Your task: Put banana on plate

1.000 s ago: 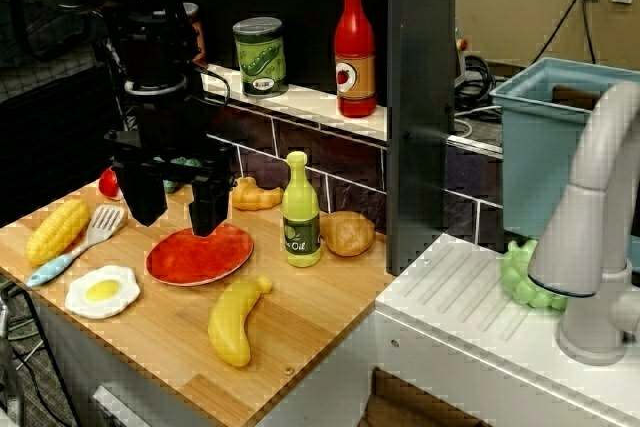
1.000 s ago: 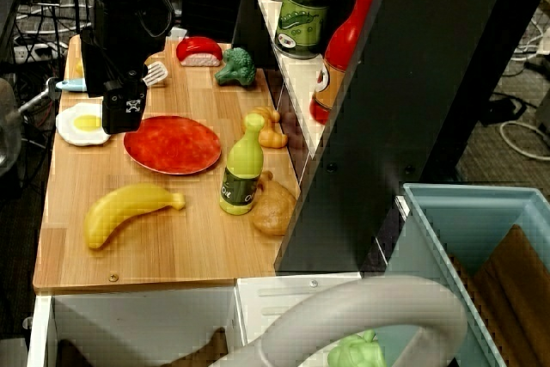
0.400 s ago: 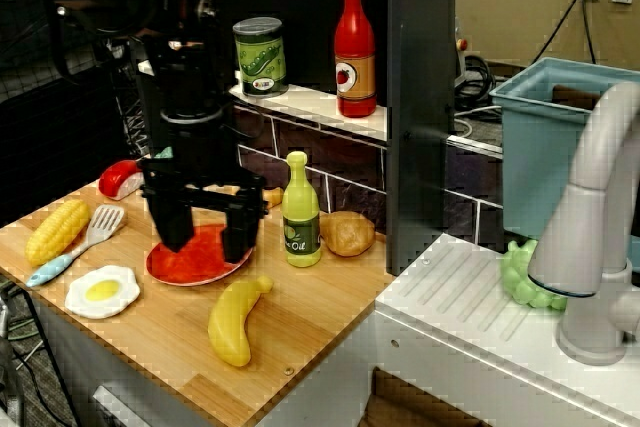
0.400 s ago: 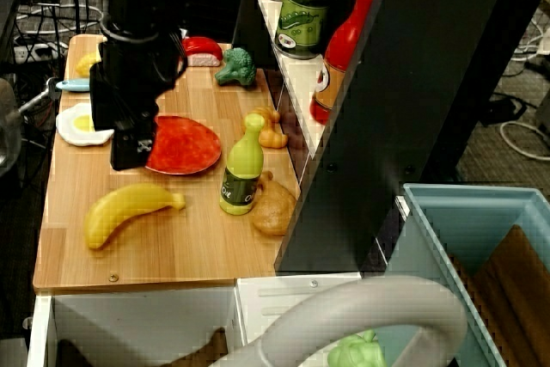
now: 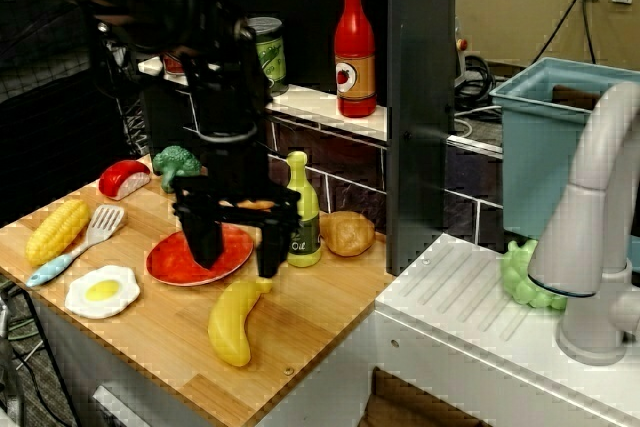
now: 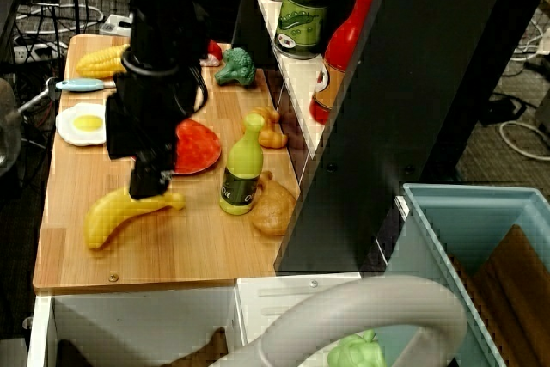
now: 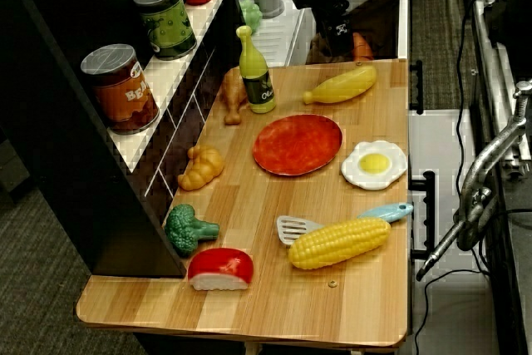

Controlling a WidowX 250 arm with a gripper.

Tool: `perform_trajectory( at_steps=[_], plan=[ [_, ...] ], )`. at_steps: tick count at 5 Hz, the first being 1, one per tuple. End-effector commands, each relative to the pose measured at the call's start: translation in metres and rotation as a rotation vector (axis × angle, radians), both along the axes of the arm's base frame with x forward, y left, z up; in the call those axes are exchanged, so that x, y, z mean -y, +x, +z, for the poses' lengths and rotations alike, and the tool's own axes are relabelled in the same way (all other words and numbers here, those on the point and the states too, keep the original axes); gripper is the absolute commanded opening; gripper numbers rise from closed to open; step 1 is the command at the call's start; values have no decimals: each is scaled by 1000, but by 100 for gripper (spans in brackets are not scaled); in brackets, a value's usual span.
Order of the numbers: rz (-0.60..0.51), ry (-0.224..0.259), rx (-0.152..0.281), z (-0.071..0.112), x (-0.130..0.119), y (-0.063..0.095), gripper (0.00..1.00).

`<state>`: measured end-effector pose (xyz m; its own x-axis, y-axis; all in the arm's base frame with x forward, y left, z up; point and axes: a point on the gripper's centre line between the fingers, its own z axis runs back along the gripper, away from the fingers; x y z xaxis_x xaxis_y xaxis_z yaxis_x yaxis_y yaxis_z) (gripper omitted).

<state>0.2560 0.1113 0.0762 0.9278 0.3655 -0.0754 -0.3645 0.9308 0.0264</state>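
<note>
The yellow banana (image 5: 233,322) lies on the wooden board near its front edge, stem end toward the red-orange plate (image 5: 168,265). My black gripper (image 5: 238,250) hangs open over the plate's banana-side rim. One finger is above the plate and the other is by the banana's stem tip, with nothing between them. From above, the gripper (image 6: 159,169) hides the plate's (image 6: 202,145) left half and reaches the banana's (image 6: 120,214) stem end. From the table's far end, banana (image 7: 341,85) and plate (image 7: 298,144) lie apart, and only the arm shows.
A yellow-green oil bottle (image 5: 301,212) and a brown roast chicken stand right of the plate. A fried egg (image 5: 102,290), spatula (image 5: 88,235) and corn cob (image 5: 57,230) lie to its left, broccoli (image 5: 176,160) behind. Behind are a shelf with a ketchup bottle (image 5: 355,47) and a dark post (image 5: 420,97).
My gripper has travelled from the plate's far-left side, across the plate, to its rim by the banana's stem, staying open. The banana and plate have not moved.
</note>
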Motion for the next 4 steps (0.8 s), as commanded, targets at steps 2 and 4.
perform_trajectory(
  at_steps=[2, 4],
  plan=[
    [2, 65, 4, -7, -18, 12, 100],
    [1, 44, 4, -4, -25, 0, 100]
  ],
)
